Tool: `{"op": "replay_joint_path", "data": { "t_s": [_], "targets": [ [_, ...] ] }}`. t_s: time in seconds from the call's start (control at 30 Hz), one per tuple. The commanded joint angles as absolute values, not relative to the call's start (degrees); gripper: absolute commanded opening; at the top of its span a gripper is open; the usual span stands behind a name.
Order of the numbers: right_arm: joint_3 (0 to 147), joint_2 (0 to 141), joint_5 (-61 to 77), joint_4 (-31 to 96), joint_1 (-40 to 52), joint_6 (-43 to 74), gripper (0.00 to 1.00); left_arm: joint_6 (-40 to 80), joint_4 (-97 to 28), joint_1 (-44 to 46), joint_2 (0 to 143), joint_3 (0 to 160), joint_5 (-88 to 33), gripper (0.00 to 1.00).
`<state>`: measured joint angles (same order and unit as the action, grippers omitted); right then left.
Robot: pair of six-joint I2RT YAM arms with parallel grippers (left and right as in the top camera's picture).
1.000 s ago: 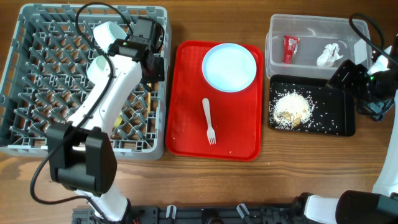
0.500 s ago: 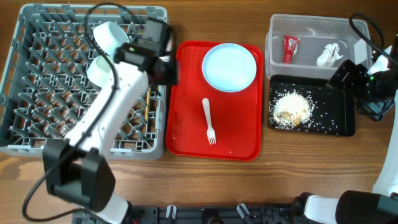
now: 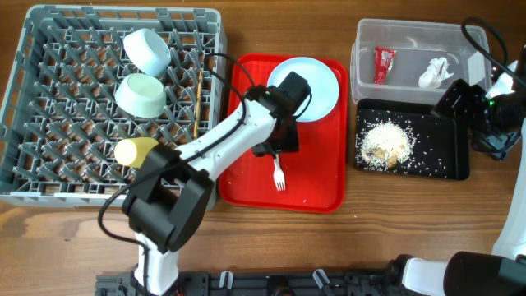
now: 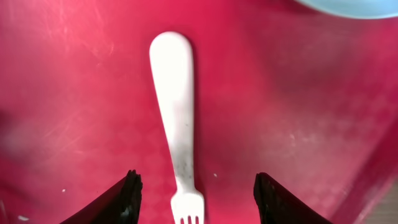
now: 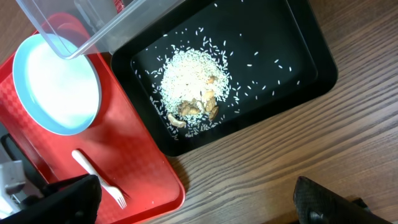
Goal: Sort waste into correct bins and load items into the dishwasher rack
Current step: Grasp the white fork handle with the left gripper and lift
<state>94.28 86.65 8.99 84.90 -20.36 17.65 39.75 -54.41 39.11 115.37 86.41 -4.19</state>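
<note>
My left gripper (image 3: pixel 278 146) is open and empty, low over the red tray. In the left wrist view its fingers (image 4: pixel 196 186) straddle the tines end of the white fork (image 4: pixel 174 118), also seen from overhead (image 3: pixel 278 171). The pale blue plate (image 3: pixel 304 89) lies on the tray behind it. Two bowls (image 3: pixel 146 49) (image 3: pixel 141 94), the yellow-green cup (image 3: pixel 136 151) and the chopsticks (image 3: pixel 197 103) sit in the grey rack (image 3: pixel 49 107). The clear tub (image 3: pixel 411 37) holds the red wrapper (image 3: pixel 384 64) and the tissue (image 3: pixel 436 72). The food scraps (image 3: pixel 385 144) lie on the black tray (image 3: pixel 436 160). My right gripper (image 3: pixel 454 97) is open and empty (image 5: pixel 199 202).
The red serving tray (image 3: pixel 246 177) lies between the rack and the bins. The left arm stretches from the front edge across the rack's right corner. Loose rice grains are scattered over the black tray (image 5: pixel 280 56). Bare wooden table (image 5: pixel 280 143) lies in front of it.
My left arm has swung right, from over the rack to over the red tray above the fork. The cup now shows lying in the rack. The right arm has not moved.
</note>
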Motion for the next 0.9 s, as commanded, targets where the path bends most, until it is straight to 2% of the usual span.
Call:
{"op": "replay_joint_path", "data": {
  "t_s": [0.0, 0.2, 0.3, 0.33, 0.4, 0.43, 0.57, 0.87],
  "targets": [
    [95.1, 85.5, 9.8, 85.1, -20.5, 16.5, 1.00, 42.4, -54.7, 39.2, 118.8, 86.1, -1.9, 0.57],
    [95.1, 85.5, 9.8, 85.1, -20.5, 16.5, 1.00, 43.0, -54.4, 39.2, 123.0, 86.1, -1.7, 0.60],
    [95.1, 85.5, 9.8, 85.1, -20.5, 16.5, 1.00, 43.0, -54.4, 39.2, 123.9, 86.1, -1.7, 0.57],
    [95.1, 85.5, 9.8, 85.1, -20.5, 16.5, 1.00, 42.9, -54.4, 39.2, 123.9, 86.1, -1.7, 0.51],
    [95.1, 85.5, 9.8, 85.1, -20.5, 16.5, 1.00, 42.9, -54.4, 39.2, 124.0, 86.1, -1.7, 0.28],
    [95.1, 85.5, 9.8, 85.1, -20.5, 16.5, 1.00, 42.9, -54.4, 39.3, 124.0, 86.1, -1.7, 0.24],
    [95.1, 85.5, 9.8, 85.1, -20.5, 16.5, 1.00, 42.9, -54.4, 39.3, 124.0, 86.1, -1.7, 0.23],
    [95.1, 85.5, 9.7, 85.1, -20.5, 16.5, 1.00, 42.9, -54.5, 39.2, 124.0, 86.1, -1.9, 0.07]
  ]
}}
